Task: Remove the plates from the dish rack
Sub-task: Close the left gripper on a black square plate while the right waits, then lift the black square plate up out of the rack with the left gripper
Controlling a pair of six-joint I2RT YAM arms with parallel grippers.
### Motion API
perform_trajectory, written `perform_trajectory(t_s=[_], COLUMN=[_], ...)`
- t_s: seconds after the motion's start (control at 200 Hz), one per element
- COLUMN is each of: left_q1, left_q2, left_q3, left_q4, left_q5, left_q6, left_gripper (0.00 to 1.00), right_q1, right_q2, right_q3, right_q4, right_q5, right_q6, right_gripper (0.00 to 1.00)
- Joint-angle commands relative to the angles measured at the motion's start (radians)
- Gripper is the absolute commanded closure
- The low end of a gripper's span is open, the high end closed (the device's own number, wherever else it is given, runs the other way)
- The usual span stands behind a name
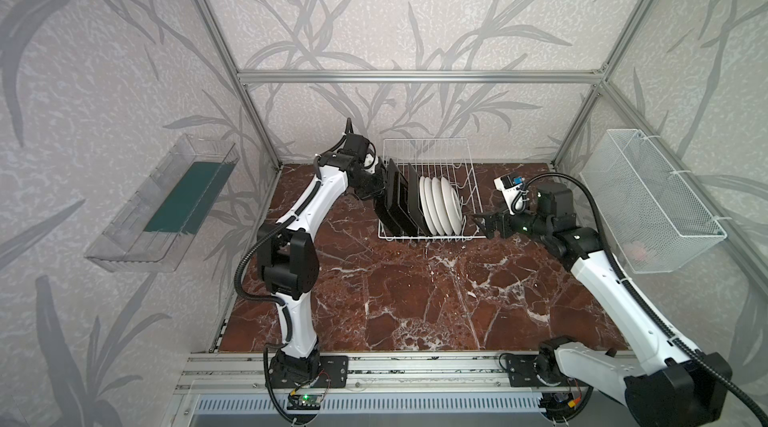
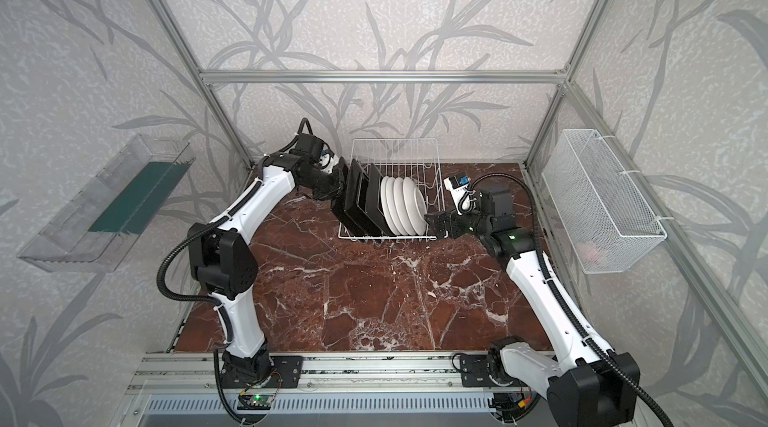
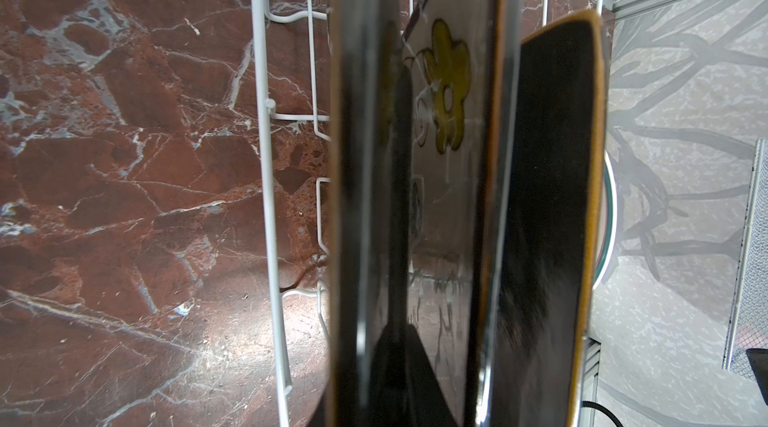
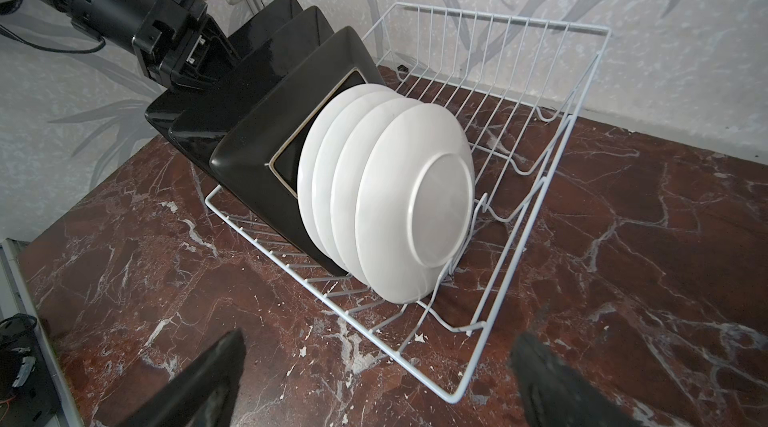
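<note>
Black plate [image 4: 161, 114] edge in left claw [image 4: 209, 58]

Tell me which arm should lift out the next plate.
Left. The left fingers pinch the rim of the outermost black plate in the dish rack. The right fingers hang open beside the rack's other end, short of the white plates.

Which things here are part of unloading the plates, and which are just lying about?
Job: square black glossy plates; round white plates; white wire dish rack; left gripper, closed on the end black plate; right gripper, open.
Bystanders: clear plastic wall tray; white fine-mesh basket.
</note>
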Motion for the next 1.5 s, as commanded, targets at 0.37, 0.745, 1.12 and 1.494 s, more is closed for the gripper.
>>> perform_trajectory(t_s=[0.37, 0.745, 1.12, 1.494], left_q1=[0.005, 0.006, 0.006, 0.007], left_q2=[-0.049, -0.084, -0.086, -0.13], left_q3=[0.131, 0.165, 0.235, 0.239], left_q4=[-0.089, -0.092, -0.127, -0.14], left_q5=[-0.002, 0.006, 0.014, -0.042], left_q6=[-0.035, -0.053, -0.053, -0.044], left_gripper=[1.0, 1.0, 1.0, 1.0], right_q1=[0.009, 0.011, 0.018, 0.024], right_q2=[-0.018, -0.021, -0.023, -0.029], right_q3=[-0.012, -0.015, -0.023, -0.026], right_q4=[0.004, 0.009, 0.019, 0.024], right_q5=[0.006, 0.005, 0.005, 0.009], right_q6=[-0.002, -0.002, 0.007, 0.009], right_gripper=[0.01, 0.01, 0.01, 0.01])
